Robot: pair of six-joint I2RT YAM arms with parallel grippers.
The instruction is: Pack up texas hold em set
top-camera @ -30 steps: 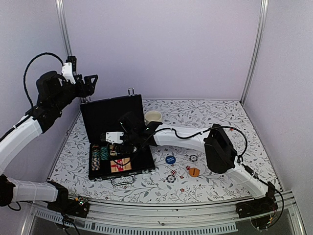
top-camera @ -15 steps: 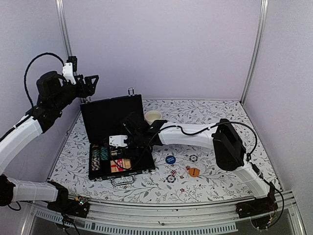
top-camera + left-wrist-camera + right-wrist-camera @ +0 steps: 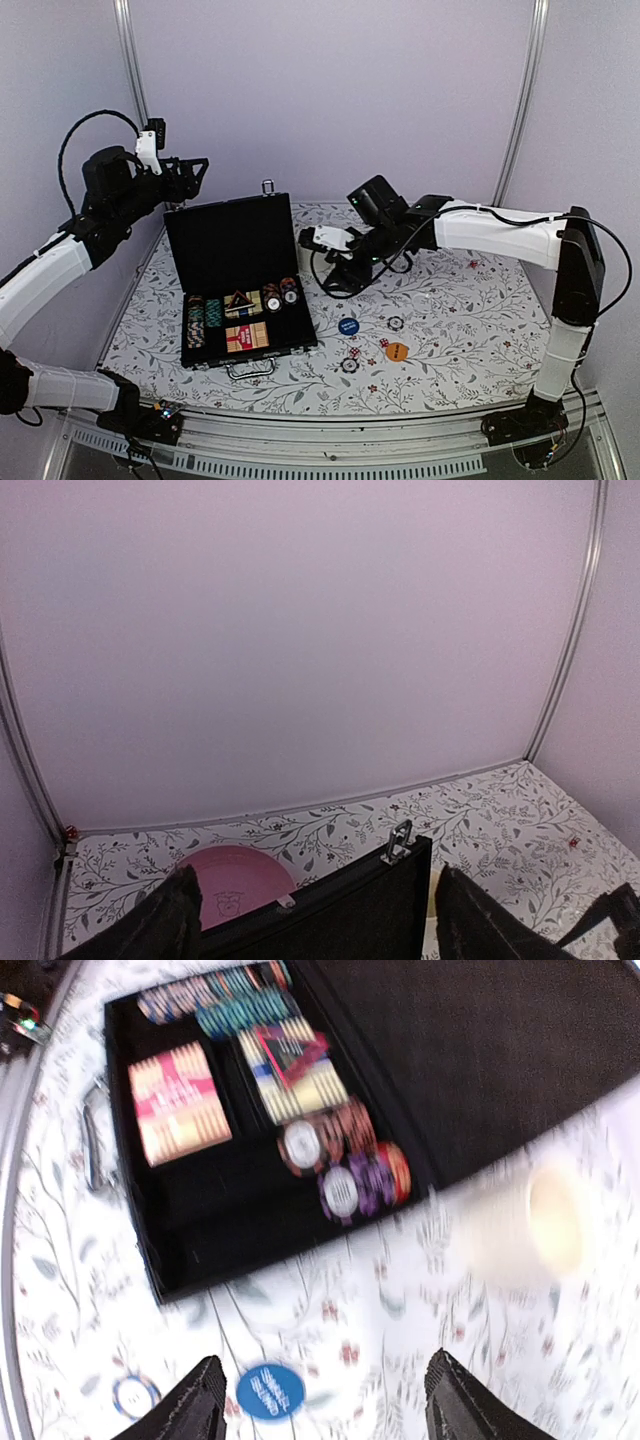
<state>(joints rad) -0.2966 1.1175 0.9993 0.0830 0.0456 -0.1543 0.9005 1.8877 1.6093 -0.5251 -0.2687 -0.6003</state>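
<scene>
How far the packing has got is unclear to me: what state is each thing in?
Case: open, lid standing up.
Red deck: in the case.
Blue button: loose on the table.
Orange button: loose on the table.
Mug: upright.
Left gripper: open, empty.
Right gripper: open, empty.

Overhead and both wrist views share the case (image 3: pixel 230 240).

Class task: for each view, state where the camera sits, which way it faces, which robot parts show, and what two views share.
Top external: high behind the bases, facing down over the table; left arm and right arm show.
Left wrist: raised at far left, facing the back wall over the open case; left gripper shows.
Right wrist: right of the case, facing down into it; right gripper shows.
Shared: top and right wrist both show the blue button.
</scene>
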